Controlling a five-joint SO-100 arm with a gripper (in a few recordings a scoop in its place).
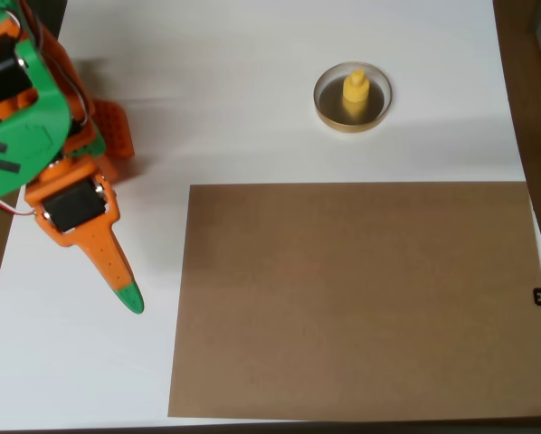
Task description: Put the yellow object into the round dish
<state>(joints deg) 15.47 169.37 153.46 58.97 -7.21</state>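
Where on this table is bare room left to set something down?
The brown board is bare all over. White table is free between the arm and the round dish. Crowded: the left edge under the arm, and the dish holding the yellow object.

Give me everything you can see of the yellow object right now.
The yellow object is a small bright yellow piece, plastic by its look, with a round base and a narrower knob on top. It stands upright inside the round dish, on the dark glossy bottom, near the middle. The gripper is far off to the left in the overhead view, not touching it.
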